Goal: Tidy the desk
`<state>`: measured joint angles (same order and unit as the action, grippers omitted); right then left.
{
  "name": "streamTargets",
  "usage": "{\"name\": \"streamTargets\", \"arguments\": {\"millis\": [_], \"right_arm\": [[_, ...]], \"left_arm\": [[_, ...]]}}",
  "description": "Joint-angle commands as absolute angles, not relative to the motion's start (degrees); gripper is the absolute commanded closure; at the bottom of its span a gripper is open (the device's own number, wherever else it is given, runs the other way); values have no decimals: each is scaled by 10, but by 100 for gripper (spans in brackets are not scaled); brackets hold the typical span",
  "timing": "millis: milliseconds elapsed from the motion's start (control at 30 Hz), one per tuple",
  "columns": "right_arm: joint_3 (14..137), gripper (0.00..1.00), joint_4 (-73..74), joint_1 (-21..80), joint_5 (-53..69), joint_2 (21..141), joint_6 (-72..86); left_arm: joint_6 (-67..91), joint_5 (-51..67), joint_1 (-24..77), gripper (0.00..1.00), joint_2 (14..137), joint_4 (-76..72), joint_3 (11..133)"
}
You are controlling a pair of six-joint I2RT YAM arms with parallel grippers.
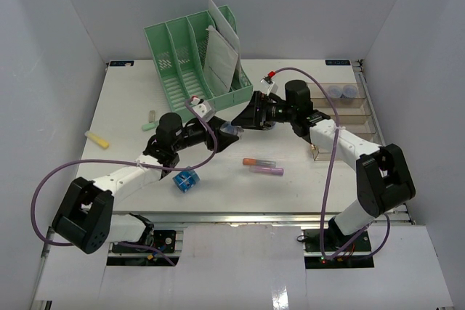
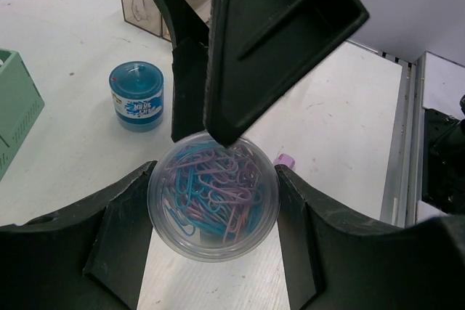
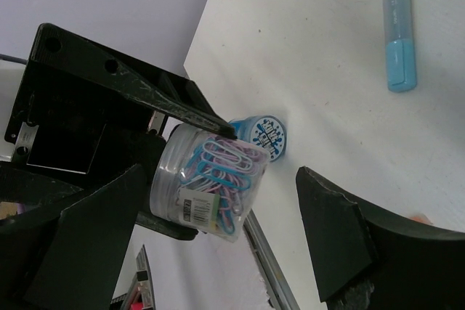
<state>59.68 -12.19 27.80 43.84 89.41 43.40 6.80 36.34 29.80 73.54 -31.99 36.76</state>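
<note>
Left gripper point(image 2: 214, 212) clamped on clear paper-clip tub point(image 2: 211, 183), right gripper point(image 3: 218, 179) apart around it; likely light, stiff, slick plastic, so grab the round sidewall.

Each arm alternates white link shells with black cylindrical joint housings. The left arm point(image 1: 123, 173) trails a purple left cable point(image 1: 43, 186). The right arm point(image 1: 349, 147) carries a purple right cable point(image 1: 330, 172), tipped by a small red connector point(image 1: 270, 75) at its far end. The left claw point(image 2: 216, 179) and right claw point(image 3: 218, 172) are matte black, with broad wedge-shaped fingers point(image 2: 276, 19) bearing a shallow recessed channel.
</note>
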Motion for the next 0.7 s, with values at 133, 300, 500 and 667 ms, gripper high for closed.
{"name": "streamTargets", "arguments": {"millis": [133, 300, 500, 667], "right_arm": [[613, 9, -132, 309, 427, 884, 419], [611, 13, -124, 322, 417, 885, 391], [604, 61, -145, 322, 427, 884, 381], [608, 76, -136, 317, 415, 873, 336]], "left_arm": [[36, 357, 302, 80, 740, -330, 402], [37, 354, 303, 79, 743, -328, 410], [42, 335, 303, 50, 734, -326, 407], [49, 304, 302, 16, 710, -330, 393]]}}
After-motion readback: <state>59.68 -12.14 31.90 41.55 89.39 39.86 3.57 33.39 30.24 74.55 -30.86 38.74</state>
